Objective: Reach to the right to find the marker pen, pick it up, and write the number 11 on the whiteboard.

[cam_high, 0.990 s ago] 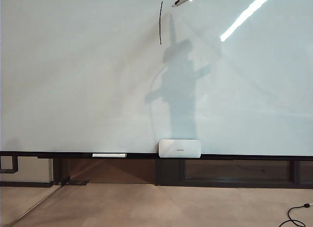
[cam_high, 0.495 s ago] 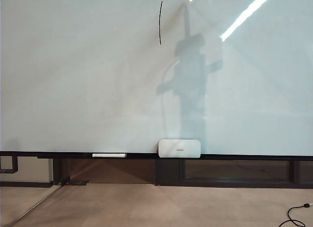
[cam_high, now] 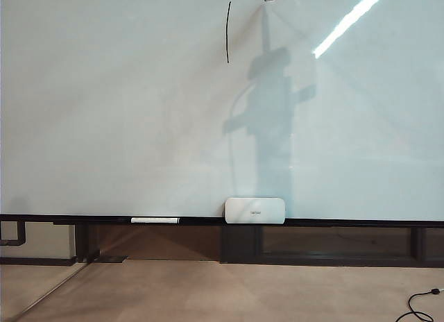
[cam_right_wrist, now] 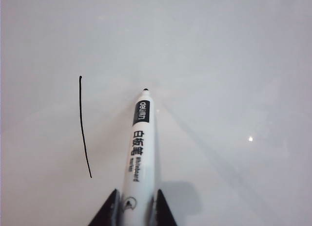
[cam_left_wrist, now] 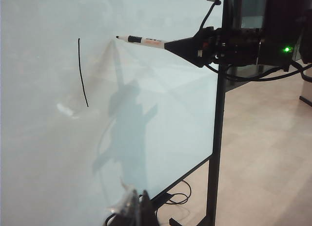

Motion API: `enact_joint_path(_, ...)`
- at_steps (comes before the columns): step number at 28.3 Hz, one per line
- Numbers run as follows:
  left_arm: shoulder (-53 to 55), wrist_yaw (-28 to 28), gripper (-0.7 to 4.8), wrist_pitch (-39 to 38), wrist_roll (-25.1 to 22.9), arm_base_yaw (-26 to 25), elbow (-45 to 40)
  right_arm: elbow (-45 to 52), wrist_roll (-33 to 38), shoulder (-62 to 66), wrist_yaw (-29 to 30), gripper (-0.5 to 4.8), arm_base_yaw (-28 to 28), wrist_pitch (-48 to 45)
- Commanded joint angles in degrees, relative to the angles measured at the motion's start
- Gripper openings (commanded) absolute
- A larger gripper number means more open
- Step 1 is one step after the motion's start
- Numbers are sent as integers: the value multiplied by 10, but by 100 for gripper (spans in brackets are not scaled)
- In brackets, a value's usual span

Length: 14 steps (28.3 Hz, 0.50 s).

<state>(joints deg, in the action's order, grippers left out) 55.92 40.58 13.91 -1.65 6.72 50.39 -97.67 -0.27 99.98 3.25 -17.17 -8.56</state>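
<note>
Right pincer (cam_right_wrist: pixel 132 206) clamped on pen (cam_right_wrist: pixel 138 153) rear, tip at board (cam_right_wrist: pixel 234 65), just right of first stroke (cam_right_wrist: pixel 85 128). Pen light, stiff, smooth-barrelled; may slip under pressure, so grip near middle. Left pincer (cam_left_wrist: pixel 138 209) shut, empty.

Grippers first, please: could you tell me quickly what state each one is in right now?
Right gripper: shut on the marker pen, tip at the whiteboard.
Left gripper: shut, holding nothing.
</note>
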Motion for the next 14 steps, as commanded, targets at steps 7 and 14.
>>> enact_joint_path(7, -1, -9, -6, -2, -6, 1, 3, -3, 3, 14, 5, -4, 0, -19)
enact_joint_path(14, -2, -9, -6, -16, -14, 0, 3, 0, 0, 21, 5, -4, 0, 13)
